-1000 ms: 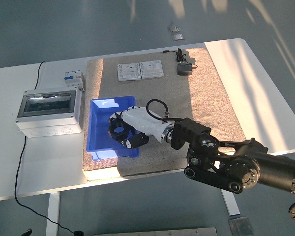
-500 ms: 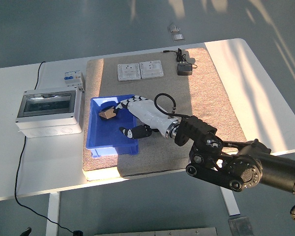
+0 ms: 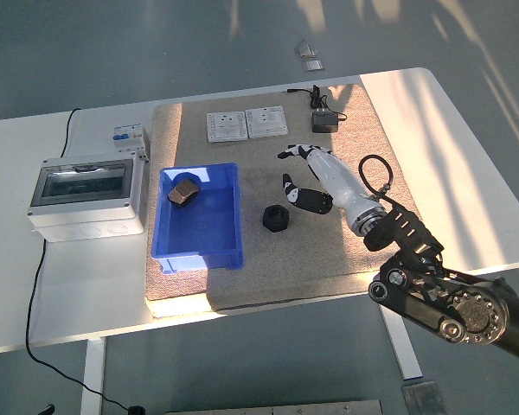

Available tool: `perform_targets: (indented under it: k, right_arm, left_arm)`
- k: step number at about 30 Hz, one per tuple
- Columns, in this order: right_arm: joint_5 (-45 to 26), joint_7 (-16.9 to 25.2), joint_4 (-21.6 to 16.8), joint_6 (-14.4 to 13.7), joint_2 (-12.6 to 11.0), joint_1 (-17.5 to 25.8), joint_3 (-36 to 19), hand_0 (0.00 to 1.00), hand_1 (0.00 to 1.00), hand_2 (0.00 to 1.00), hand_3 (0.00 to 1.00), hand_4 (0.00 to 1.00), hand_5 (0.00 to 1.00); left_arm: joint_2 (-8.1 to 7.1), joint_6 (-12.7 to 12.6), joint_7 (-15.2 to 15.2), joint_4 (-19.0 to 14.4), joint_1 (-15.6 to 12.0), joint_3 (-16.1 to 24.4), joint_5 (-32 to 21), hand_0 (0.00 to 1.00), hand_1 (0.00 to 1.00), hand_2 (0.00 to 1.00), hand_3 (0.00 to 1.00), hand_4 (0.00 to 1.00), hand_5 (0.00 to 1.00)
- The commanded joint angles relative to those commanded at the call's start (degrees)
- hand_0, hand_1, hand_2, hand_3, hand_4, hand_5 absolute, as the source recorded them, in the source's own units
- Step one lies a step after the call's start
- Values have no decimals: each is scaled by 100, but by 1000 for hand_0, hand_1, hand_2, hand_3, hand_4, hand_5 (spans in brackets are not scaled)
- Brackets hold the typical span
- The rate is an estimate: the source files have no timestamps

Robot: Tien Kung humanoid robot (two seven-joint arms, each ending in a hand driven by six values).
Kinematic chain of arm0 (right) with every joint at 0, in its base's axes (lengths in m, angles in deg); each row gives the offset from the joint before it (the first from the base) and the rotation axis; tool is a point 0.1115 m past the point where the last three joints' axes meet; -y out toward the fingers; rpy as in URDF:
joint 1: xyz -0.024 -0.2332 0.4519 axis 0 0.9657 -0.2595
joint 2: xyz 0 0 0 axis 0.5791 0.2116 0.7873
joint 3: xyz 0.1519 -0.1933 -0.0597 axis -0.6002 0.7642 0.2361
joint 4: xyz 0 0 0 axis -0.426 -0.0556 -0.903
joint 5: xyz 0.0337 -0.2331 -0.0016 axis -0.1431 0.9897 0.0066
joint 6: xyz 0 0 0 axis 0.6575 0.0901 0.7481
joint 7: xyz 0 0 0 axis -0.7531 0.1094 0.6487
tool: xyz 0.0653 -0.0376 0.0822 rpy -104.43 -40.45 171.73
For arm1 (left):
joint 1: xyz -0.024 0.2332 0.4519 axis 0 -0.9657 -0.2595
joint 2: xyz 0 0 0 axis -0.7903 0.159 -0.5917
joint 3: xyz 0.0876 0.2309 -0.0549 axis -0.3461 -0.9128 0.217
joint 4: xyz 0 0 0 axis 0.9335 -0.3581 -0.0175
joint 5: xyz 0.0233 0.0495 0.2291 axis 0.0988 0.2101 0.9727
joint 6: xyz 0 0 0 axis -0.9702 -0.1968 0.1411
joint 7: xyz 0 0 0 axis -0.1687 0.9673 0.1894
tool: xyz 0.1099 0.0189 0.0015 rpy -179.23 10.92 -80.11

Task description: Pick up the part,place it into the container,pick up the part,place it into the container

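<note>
A brown and black part (image 3: 184,190) lies in the blue container (image 3: 216,252), near its far left corner. A second part, a black ring-shaped nut (image 3: 276,219), lies on the beige mat just right of the container. My right hand (image 3: 299,177) hovers over the mat to the right of and beyond the black part, apart from it, with its fingers spread and holding nothing. The left arm is out of view.
A grey electrical box (image 3: 86,195) stands left of the container, with a small breaker (image 3: 128,137) behind it. Two white socket plates (image 3: 246,124) and a black adapter (image 3: 325,122) with its cable lie at the mat's far edge.
My right hand has pulled out of the container and moved right and back over the mat. The brown part now lies in the container, and the black part shows on the mat.
</note>
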Motion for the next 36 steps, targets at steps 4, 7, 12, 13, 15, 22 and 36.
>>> perform_targets:
  k: [4, 7, 12, 13, 15, 22, 36]
  right_arm:
    - [38, -171, -69, 185, -75, 130, -55, 973, 796, 891, 830, 617, 164]
    - [24, -296, -40, 291, -72, 94, 71, 924, 662, 879, 839, 652, 135]
    - [-65, -264, 337, 438, 64, -193, 345, 873, 508, 875, 855, 689, 134]
    - [-37, -251, 460, 484, 115, -262, 387, 873, 508, 875, 855, 689, 134]
    - [31, -240, 673, 542, 194, -358, 434, 873, 508, 875, 855, 689, 134]
    - [13, -309, 1014, 662, 301, -529, 648, 875, 508, 882, 863, 716, 157]
    - [125, -943, 1051, 1150, 513, -874, 1055, 986, 831, 919, 888, 793, 262]
  left_arm:
    - [-3, -5, -4, 0, -6, -3, -33, 665, 658, 699, 589, 582, 688]
    - [2, -4, 8, 0, 5, 12, -10, 665, 658, 700, 588, 569, 683]
    - [-9, -4, 1, 0, 11, 52, 32, 664, 657, 699, 585, 566, 682]
    - [-8, -2, -3, 0, 15, 55, 38, 664, 657, 699, 585, 566, 682]
    - [-3, -1, 7, 0, 23, 33, 19, 664, 657, 699, 585, 566, 682]
    - [11, 5, -4, 0, 30, 56, 63, 664, 657, 700, 585, 564, 681]
    - [7, 42, 34, 0, 34, 29, -1, 664, 656, 698, 581, 561, 685]
